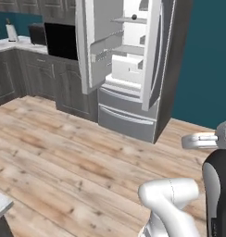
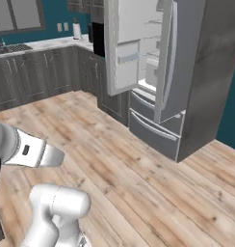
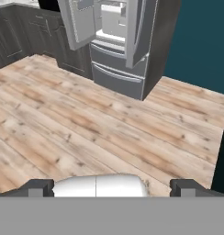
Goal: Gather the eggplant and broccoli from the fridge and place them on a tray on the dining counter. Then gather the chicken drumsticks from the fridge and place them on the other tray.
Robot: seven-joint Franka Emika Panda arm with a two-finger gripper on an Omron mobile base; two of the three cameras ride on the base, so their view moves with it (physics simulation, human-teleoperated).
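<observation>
Gripper [image 3: 112,187] with jaws spread wide and empty, over wood floor [image 3: 86,133], facing the open fridge [image 3: 118,41] well ahead.

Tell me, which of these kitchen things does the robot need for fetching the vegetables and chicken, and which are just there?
For the job:
- fridge, both upper doors open
- gripper, open, holding nothing

Just there:
- dark cabinets
- counter with sink
- paper towel roll
- wooden floor
</observation>
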